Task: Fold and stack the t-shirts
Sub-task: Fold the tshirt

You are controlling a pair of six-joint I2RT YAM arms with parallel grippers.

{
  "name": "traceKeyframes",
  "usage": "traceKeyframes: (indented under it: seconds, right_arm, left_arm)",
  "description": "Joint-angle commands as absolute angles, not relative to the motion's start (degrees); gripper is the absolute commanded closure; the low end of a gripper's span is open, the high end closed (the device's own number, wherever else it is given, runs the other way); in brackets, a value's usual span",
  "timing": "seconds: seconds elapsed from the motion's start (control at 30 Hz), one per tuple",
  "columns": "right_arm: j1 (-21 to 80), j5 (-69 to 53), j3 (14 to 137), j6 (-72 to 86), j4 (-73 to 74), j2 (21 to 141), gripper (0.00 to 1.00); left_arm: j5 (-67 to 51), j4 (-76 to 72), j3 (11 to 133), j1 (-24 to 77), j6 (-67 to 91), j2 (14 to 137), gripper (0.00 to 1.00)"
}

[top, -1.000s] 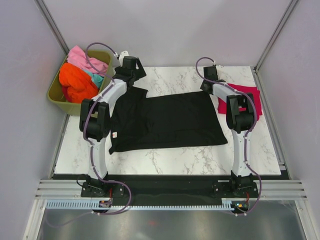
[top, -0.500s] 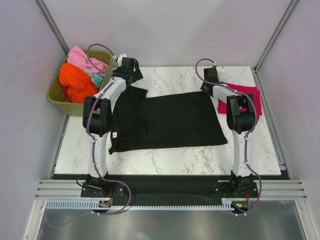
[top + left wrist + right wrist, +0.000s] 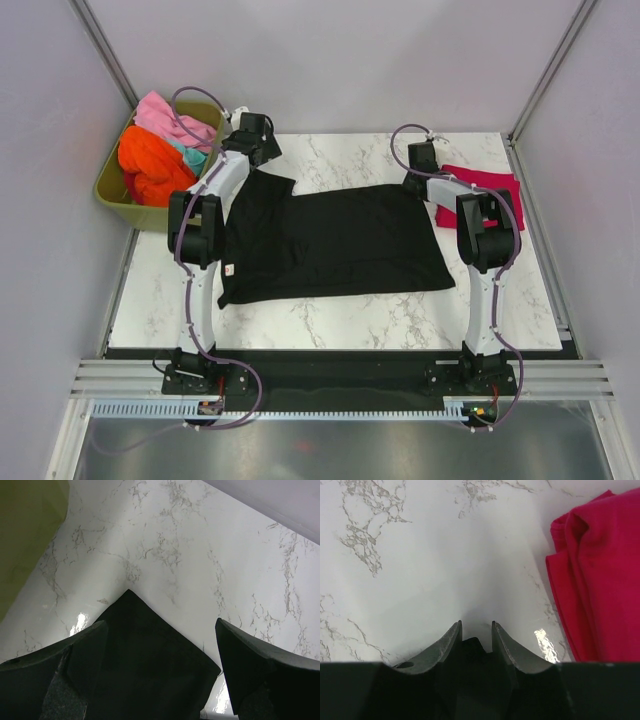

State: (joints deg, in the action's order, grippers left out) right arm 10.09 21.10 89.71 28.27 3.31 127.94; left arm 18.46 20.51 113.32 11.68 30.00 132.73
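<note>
Only through the wrist views are we seeing our left pincer (image 3: 160, 625) gaping wide over the black t-shirt (image 3: 340, 240) and our right pincer (image 3: 476, 627) narrowly open over it, near the counter's (image 3: 340, 155) far edge.

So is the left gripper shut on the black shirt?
No: the left gripper is open, fingers spread wide either side of the black shirt corner.

Overhead camera looks down; close wrist cameras share its black t-shirt (image 3: 340, 240) corners.
</note>
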Motion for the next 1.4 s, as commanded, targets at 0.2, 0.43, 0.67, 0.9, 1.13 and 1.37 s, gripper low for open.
traceKeyframes:
  seconds: [0.2, 0.43, 0.67, 0.9, 1.13, 1.37]
  right_arm:
    - [10.5, 21.9, 87.3, 28.5, 4.1, 125.9, 0.88]
    - [10.5, 23.0, 87.6, 28.8, 4.2, 126.0, 1.0]
    - [10.5, 23.4, 87.5, 29.0, 4.2, 125.9, 1.0]
    - [10.4, 23.1, 87.4, 29.3, 4.3, 125.9, 1.0]
    - [10.2, 22.9, 87.3, 29.5, 4.2, 125.8, 1.0]
    - [10.1, 22.8, 87.1, 29.6, 4.3, 125.7, 1.0]
  left_arm:
    - [19.1, 21.4, 116.2, 10.5, 28.9, 134.3, 0.05]
    - [19.4, 21.7, 117.1, 10.3, 28.6, 135.4, 0.11]
    - [17.8, 24.1, 120.5, 10.3, 27.4, 138.7, 0.17]
    - [21.9, 27.8, 123.8, 10.3, 26.8, 141.8, 0.22]
    - [22.3, 29.4, 126.2, 9.6, 27.6, 144.0, 0.3]
    - [16.6, 30.1, 128.0, 7.5, 29.9, 145.5, 0.4]
